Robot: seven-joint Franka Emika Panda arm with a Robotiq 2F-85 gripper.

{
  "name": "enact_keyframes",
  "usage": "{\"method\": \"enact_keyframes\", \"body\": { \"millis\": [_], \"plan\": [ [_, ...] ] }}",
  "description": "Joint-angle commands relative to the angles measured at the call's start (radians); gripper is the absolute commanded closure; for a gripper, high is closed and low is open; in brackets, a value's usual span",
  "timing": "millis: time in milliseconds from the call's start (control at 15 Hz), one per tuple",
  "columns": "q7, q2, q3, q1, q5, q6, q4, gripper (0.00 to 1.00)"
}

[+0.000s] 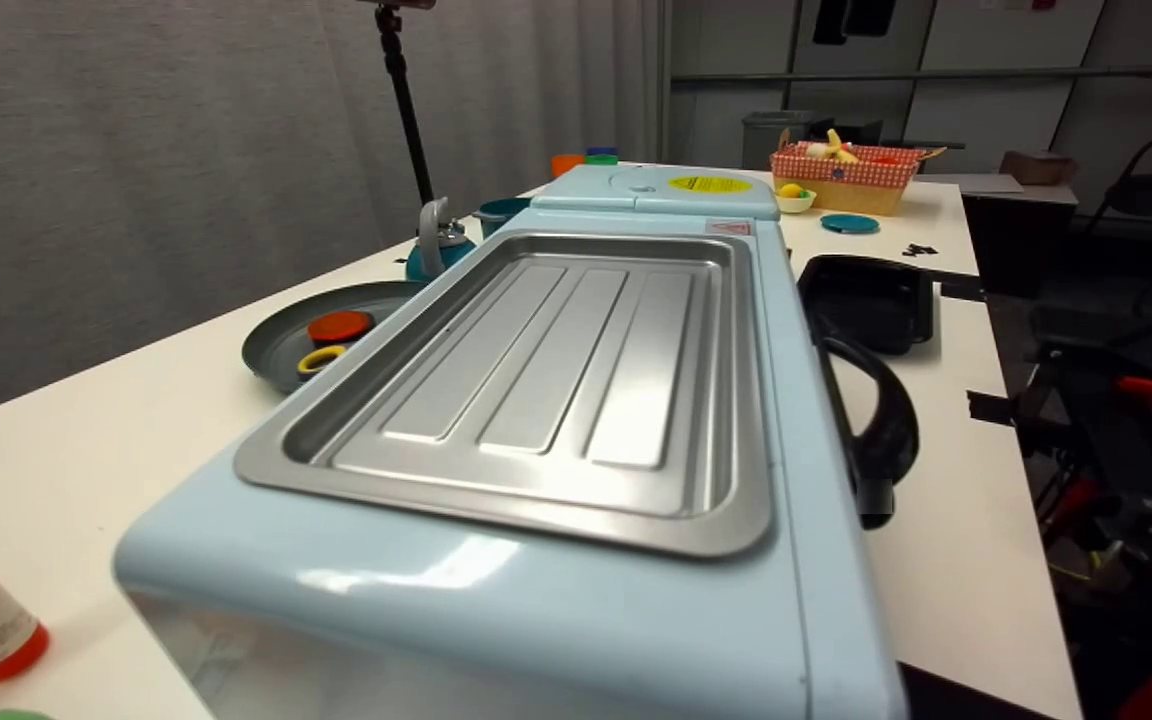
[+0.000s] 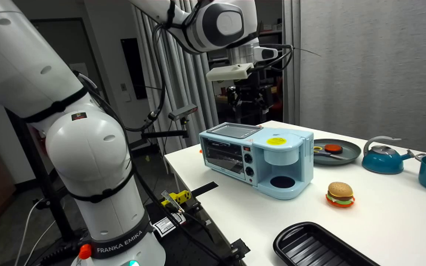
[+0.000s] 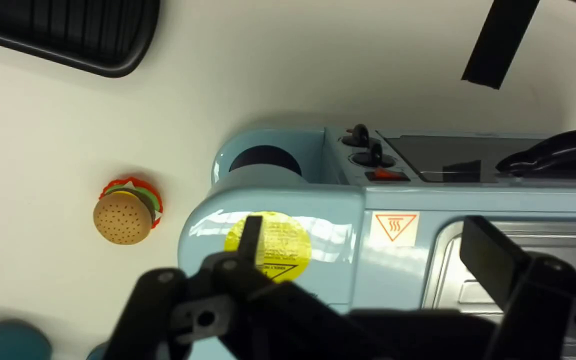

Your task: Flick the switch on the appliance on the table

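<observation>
Appliance along table, door toward robot

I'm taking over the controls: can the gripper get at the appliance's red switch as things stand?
Probably yes: the gripper hangs open above the appliance, and nothing visible blocks the red switch on its front.

Open space before red switch, knobs jutting below, handle beside, bare table between appliance and black pan
</observation>
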Motion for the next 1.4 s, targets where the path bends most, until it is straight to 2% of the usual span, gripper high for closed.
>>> {"method": "enact_keyframes", "body": {
  "millis": [0, 600, 933, 1333],
  "plan": [
    [-0.007, 0.012, 0.001, -0.009, 0.001, 0.001, 0.008, 0.0],
    [-0.06, 0.159, -0.031, -0.012, 0.037, -0.001, 0.043, 0.0],
    [-0.033, 0.2, -0.007, -0.009, 0.057, -0.008, 0.035, 0.0],
    [0.019, 0.18, 0.039, 0.003, 0.084, 0.003, -0.014, 0.0]
  ]
}}
